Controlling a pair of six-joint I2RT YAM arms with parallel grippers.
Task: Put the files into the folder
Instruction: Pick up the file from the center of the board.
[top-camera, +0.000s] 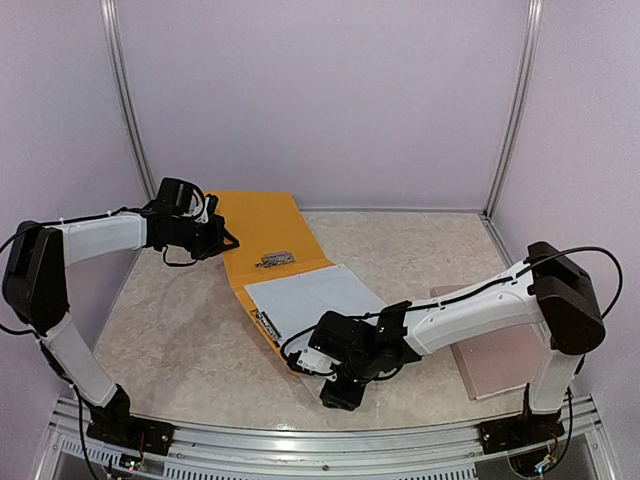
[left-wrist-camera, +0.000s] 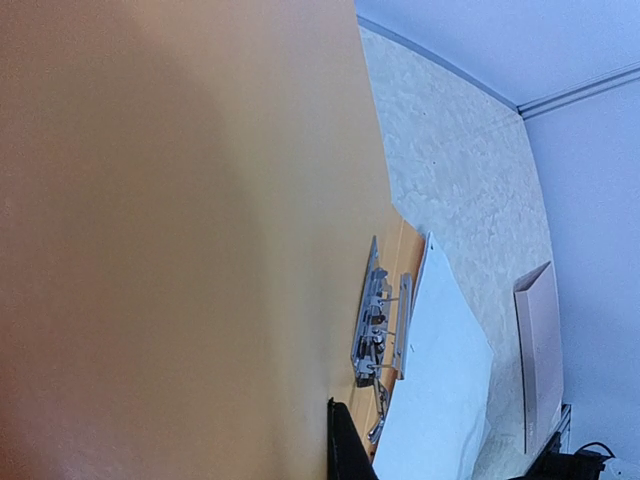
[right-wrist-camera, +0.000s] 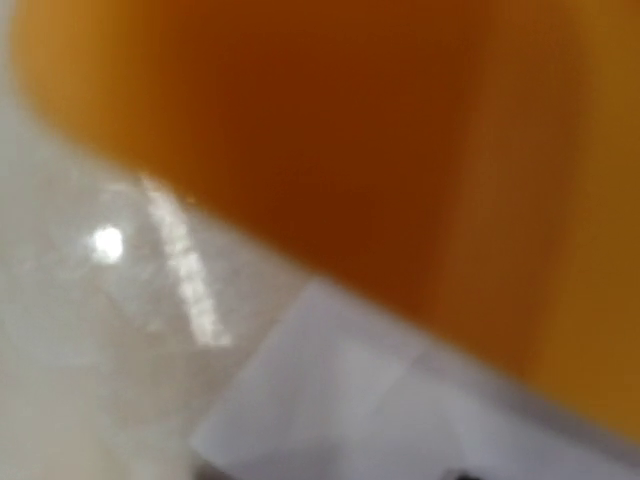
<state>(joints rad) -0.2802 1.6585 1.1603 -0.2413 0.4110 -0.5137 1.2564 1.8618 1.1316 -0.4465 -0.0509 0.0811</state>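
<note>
The orange-yellow folder (top-camera: 265, 225) lies open on the table, its metal clip (top-camera: 274, 260) near the fold. The white files (top-camera: 310, 298) rest on its near half, overhanging toward the right. My left gripper (top-camera: 218, 235) is shut on the left edge of the folder's far cover. In the left wrist view that cover (left-wrist-camera: 200, 200) fills the frame beside one black finger (left-wrist-camera: 343, 445), with the clip (left-wrist-camera: 375, 320) and files (left-wrist-camera: 440, 390) beyond. My right gripper (top-camera: 300, 358) sits at the near corner of the files. The blurred right wrist view shows orange folder (right-wrist-camera: 350, 130) above a white sheet corner (right-wrist-camera: 380, 410); its fingers are hidden.
A pinkish-brown flat board (top-camera: 495, 350) lies at the right, under the right arm's forearm, and shows in the left wrist view (left-wrist-camera: 540, 350) too. Lilac walls with metal posts close in the back and sides. The marbled tabletop (top-camera: 170, 330) spreads left of the folder.
</note>
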